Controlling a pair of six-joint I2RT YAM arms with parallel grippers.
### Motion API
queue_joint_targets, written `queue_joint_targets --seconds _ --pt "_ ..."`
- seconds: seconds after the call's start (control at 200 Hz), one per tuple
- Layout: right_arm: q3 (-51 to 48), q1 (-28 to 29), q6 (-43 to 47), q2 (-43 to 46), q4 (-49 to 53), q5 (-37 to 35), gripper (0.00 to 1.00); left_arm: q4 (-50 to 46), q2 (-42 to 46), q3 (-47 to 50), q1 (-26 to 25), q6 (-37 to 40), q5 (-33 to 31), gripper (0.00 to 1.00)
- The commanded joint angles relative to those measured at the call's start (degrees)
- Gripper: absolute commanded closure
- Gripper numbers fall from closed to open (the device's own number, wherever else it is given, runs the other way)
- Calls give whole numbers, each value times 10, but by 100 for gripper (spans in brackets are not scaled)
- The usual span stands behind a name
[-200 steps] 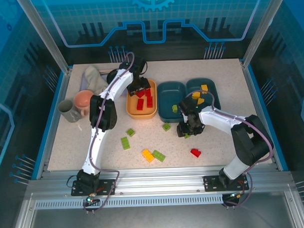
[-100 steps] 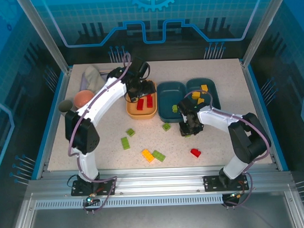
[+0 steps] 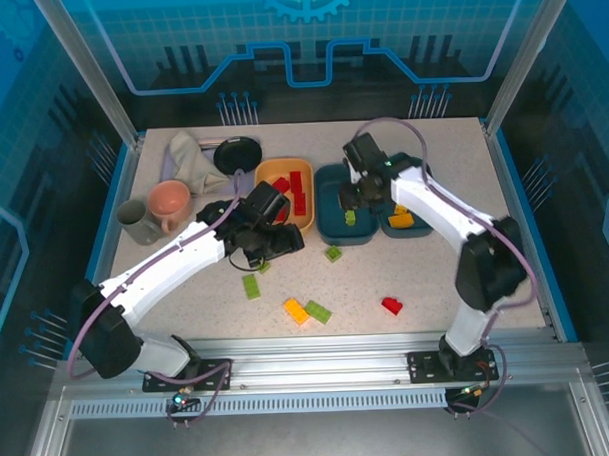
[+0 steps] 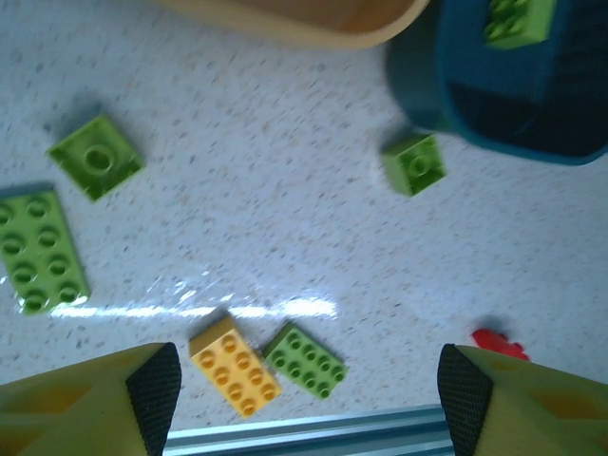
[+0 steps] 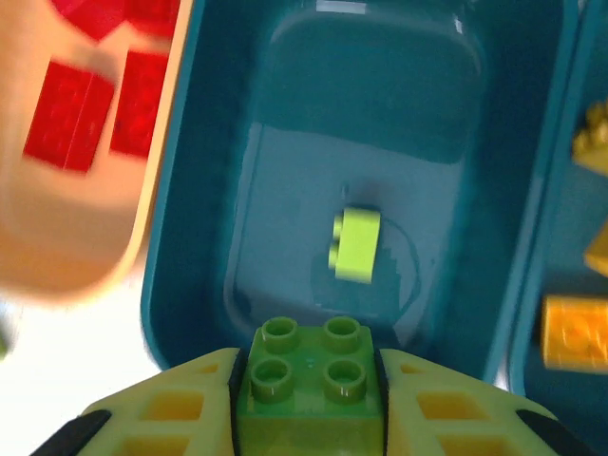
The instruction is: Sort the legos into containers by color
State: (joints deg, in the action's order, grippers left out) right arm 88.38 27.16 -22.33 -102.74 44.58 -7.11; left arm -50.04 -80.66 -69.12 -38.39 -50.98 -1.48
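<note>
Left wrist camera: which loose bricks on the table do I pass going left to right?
Long green brick → flat green square → yellow-orange brick → green brick beside it → four-stud green brick → red brick.

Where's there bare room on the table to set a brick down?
Bare: the far right corner of the tabletop beyond the right teal tray, and most of the floor of the middle teal tray, which holds one lime brick. Crowded: the near middle, from the left gripper past the yellow-orange brick to the red brick.
</note>
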Motion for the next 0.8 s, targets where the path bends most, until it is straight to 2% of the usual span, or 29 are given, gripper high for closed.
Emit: queue_joint_targets --seconds 0.0,0.105,0.25,0.315,0.415,0.48,0.6,0.795 --pt "86 -27 15 -106 26 20 71 11 21 44 -5 -25 3 26" --pt "181 -40 19 -199 53 23 71 15 40 80 -5 -42 2 26" --pt "265 -50 17 -281 88 27 67 2 51 103 -5 -60 3 26" --pt "287 -51 17 -300 98 30 61 -2 58 113 -5 -68 2 26" --pt "301 -48 18 -302 104 39 44 -13 64 127 -5 -82 -2 26" --pt "294 -43 24 -283 96 40 36 -19 65 138 -4 -85 -7 26" --pt "264 -27 35 -221 84 40 31 -13 43 166 28 -70 7 27" --pt "92 11 36 -48 5 65 29 16 -2 187 90 -7 14 26"
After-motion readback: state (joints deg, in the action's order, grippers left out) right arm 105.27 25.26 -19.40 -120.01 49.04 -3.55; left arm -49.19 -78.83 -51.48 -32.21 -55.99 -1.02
